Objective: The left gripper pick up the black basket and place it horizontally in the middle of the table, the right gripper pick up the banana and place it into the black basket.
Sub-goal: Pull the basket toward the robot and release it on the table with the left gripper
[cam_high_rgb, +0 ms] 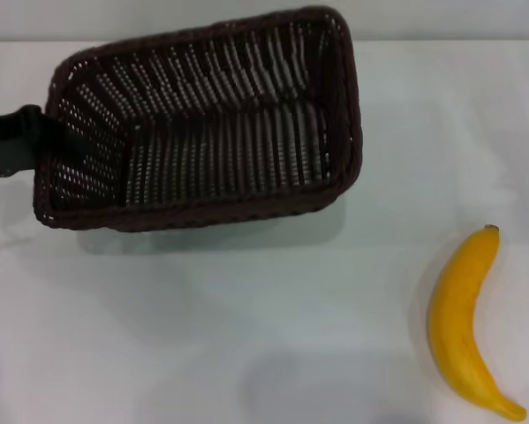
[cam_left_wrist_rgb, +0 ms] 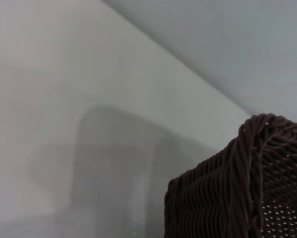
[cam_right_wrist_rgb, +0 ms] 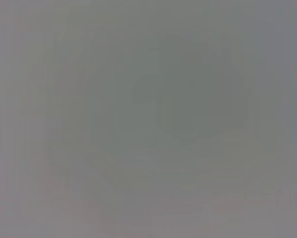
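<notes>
The left gripper (cam_high_rgb: 36, 141) is reaching in from the left edge of the head view and is gripping the short left-hand wall of the black basket (cam_high_rgb: 202, 124), jaws closed on the rim as far as the head view shows. The basket is hanging tilted, its near long side lifted clear of the table (cam_high_rgb: 246, 336) with a shadow showing beneath, so it is judged as being carried, not yet set down. The left wrist view is showing only a braided corner of the basket (cam_left_wrist_rgb: 247, 188) above bare tabletop. First step is in progress: basket picked up, placement in the middle still to do. The banana (cam_high_rgb: 463, 327) is lying untouched on the table at near right, well apart from the basket. The right gripper is not appearing in any view; its wrist view is showing nothing distinct. Banana pick and drop are both remaining.
</notes>
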`<state>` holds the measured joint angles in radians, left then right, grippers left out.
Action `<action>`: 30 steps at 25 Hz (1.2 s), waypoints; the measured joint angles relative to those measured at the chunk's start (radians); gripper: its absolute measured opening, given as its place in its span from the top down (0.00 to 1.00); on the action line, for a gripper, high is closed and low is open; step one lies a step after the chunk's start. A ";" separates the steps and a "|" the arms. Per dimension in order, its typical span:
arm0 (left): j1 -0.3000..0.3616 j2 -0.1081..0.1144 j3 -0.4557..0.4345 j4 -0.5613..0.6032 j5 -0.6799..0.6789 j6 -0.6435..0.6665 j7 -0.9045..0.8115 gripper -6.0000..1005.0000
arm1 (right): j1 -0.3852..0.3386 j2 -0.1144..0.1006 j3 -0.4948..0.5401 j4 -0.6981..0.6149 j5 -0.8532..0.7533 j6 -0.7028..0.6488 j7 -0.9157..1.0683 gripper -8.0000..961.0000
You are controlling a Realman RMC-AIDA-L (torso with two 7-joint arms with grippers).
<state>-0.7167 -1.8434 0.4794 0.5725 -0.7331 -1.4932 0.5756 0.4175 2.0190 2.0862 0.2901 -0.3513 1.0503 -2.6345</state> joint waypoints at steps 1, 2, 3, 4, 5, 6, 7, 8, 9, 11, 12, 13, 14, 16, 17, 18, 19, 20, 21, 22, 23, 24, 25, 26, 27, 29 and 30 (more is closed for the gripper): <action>-0.011 -0.002 0.000 -0.007 0.020 0.014 -0.012 0.85 | 0.001 0.000 0.000 0.000 0.000 -0.001 -0.001 0.11; -0.020 -0.004 0.000 -0.010 0.037 0.023 -0.019 0.85 | 0.001 0.000 0.000 0.001 0.000 -0.001 -0.001 0.11; -0.028 -0.007 0.000 -0.014 0.052 0.033 -0.027 0.84 | 0.002 -0.001 0.000 0.001 0.000 -0.002 -0.002 0.11; -0.037 -0.010 0.000 -0.019 0.064 0.041 -0.033 0.84 | 0.002 -0.001 0.000 0.001 0.000 -0.002 -0.002 0.11; -0.046 -0.012 0.000 -0.026 0.077 0.048 -0.038 0.83 | 0.002 -0.002 0.000 0.001 0.000 -0.002 -0.003 0.11; -0.052 -0.013 0.001 -0.030 0.083 0.053 -0.040 0.83 | 0.002 -0.002 0.000 0.001 0.000 -0.002 -0.004 0.11; -0.057 -0.015 0.001 -0.033 0.088 0.058 -0.042 0.83 | 0.002 -0.002 0.000 0.001 0.000 -0.003 -0.004 0.11; -0.062 -0.018 0.004 -0.035 0.092 0.062 -0.043 0.82 | 0.002 -0.002 0.000 0.001 0.000 -0.003 -0.005 0.11; -0.067 -0.020 0.007 -0.036 0.094 0.067 -0.044 0.82 | 0.001 -0.003 0.000 0.001 0.000 -0.003 -0.005 0.11; -0.075 -0.023 0.015 -0.040 0.097 0.073 -0.049 0.81 | -0.001 -0.003 0.000 0.001 0.000 -0.003 -0.005 0.11; -0.080 -0.024 0.018 -0.043 0.098 0.076 -0.051 0.81 | -0.002 -0.004 0.000 0.001 0.000 -0.003 -0.005 0.11; -0.084 -0.026 0.021 -0.045 0.098 0.078 -0.053 0.80 | -0.003 -0.004 0.000 0.001 0.000 -0.003 -0.005 0.11; -0.088 -0.028 0.024 -0.047 0.099 0.082 -0.055 0.80 | -0.004 -0.004 0.000 0.001 0.000 -0.003 -0.005 0.11; -0.092 -0.032 0.025 -0.047 0.100 0.090 -0.061 0.79 | -0.005 -0.005 0.001 0.001 0.000 -0.003 -0.005 0.11; -0.094 -0.033 0.025 -0.047 0.100 0.094 -0.065 0.79 | -0.005 -0.005 0.001 0.001 0.000 -0.003 -0.006 0.11; -0.096 -0.034 0.026 -0.048 0.100 0.094 -0.069 0.78 | -0.005 -0.005 0.001 0.001 0.000 -0.003 -0.006 0.11; -0.098 -0.035 0.032 -0.050 0.100 0.094 -0.073 0.78 | -0.005 -0.005 0.001 0.001 0.000 -0.003 -0.006 0.11; -0.099 -0.035 0.041 -0.052 0.100 0.093 -0.078 0.78 | -0.005 -0.005 0.002 0.001 0.000 -0.003 -0.006 0.11; -0.101 -0.035 0.054 -0.054 0.100 0.091 -0.084 0.77 | -0.005 -0.005 0.002 0.001 0.000 -0.003 -0.007 0.11; -0.103 -0.036 0.067 -0.056 0.100 0.090 -0.089 0.77 | -0.005 -0.005 0.002 0.001 0.000 -0.003 -0.007 0.11; -0.106 -0.036 0.083 -0.058 0.098 0.088 -0.095 0.76 | -0.006 -0.005 0.002 0.001 0.000 -0.003 -0.007 0.11; -0.107 -0.038 0.092 -0.058 0.096 0.086 -0.096 0.76 | -0.007 -0.005 0.002 0.001 0.000 -0.002 -0.007 0.11; -0.107 -0.039 0.098 -0.058 0.095 0.085 -0.096 0.76 | -0.007 -0.005 0.002 0.001 0.000 -0.001 -0.007 0.11; -0.107 -0.042 0.100 -0.058 0.095 0.085 -0.097 0.75 | -0.008 -0.005 0.002 0.001 0.000 0.000 -0.007 0.11; -0.107 -0.044 0.100 -0.056 0.095 0.086 -0.096 0.75 | -0.008 -0.005 0.002 0.001 0.000 0.001 -0.006 0.11; -0.106 -0.047 0.100 -0.052 0.089 0.087 -0.090 0.74 | -0.010 -0.005 0.002 0.001 0.000 0.002 -0.005 0.11; -0.105 -0.047 0.100 -0.051 0.083 0.084 -0.083 0.74 | -0.010 -0.005 0.002 0.000 0.000 0.003 -0.004 0.11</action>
<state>-0.8212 -1.8908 0.5793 0.5216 -0.6504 -1.4089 0.4923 0.4072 2.0141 2.0877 0.2903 -0.3513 1.0531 -2.6385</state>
